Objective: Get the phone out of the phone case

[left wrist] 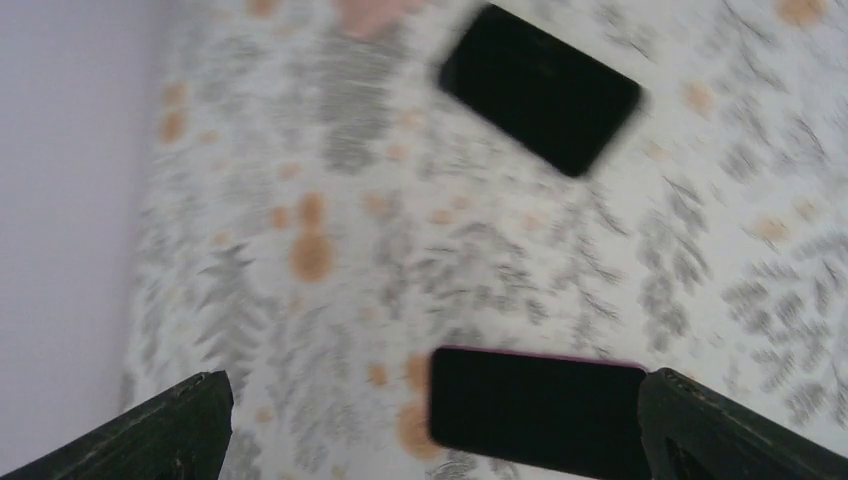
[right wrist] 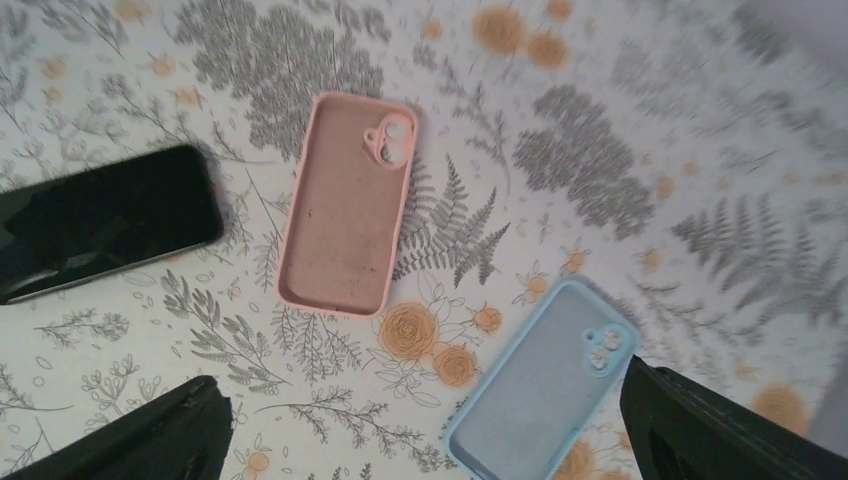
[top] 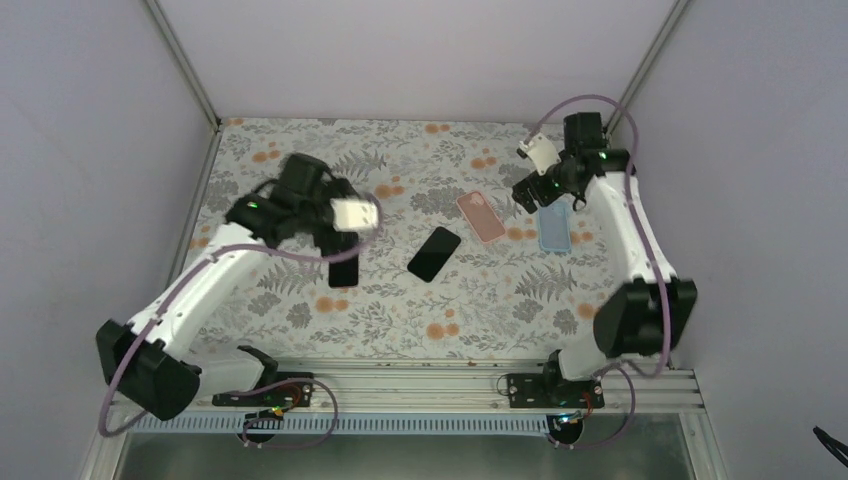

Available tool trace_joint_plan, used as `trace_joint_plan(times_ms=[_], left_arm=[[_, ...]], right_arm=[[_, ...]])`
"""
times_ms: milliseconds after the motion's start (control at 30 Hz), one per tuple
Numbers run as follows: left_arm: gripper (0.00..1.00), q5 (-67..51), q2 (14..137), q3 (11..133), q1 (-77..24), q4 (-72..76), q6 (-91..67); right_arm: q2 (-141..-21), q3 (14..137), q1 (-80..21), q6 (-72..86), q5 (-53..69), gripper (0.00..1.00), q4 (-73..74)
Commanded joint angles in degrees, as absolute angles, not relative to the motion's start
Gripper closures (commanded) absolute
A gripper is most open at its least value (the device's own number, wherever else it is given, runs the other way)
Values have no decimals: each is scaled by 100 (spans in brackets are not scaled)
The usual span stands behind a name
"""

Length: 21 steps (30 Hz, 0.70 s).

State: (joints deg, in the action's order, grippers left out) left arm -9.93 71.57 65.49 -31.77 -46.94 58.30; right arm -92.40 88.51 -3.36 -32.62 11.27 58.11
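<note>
The left jaws stand wide and empty over the cased phone [left wrist: 540,412] (a thin pink rim edges its dark face), which lies flat on the desk [top: 300,160] left of centre, between the jaws and hard by one of them. The right jaws, equally wide and empty, hang over a blue case [right wrist: 545,385] near the right edge, a pink case [right wrist: 345,205] and a bare phone [right wrist: 100,220] lying toward the middle.

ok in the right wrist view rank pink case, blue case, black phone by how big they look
pink case and black phone: about alike, phone cut by the frame edge
then blue case, smallest, partly out of frame
</note>
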Motion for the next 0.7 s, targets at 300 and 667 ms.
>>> trace_joint_plan(times_ms=[300,667], left_arm=[[0,-4013,6831,6705,3176,-2502,3033],[0,-3943,6282,5185,3735,-1424,2323]], right_arm=[[-6612,5537,-157,-1960,447,0,1992],[-6931,5038,-84,-1636,-408,0,1516]])
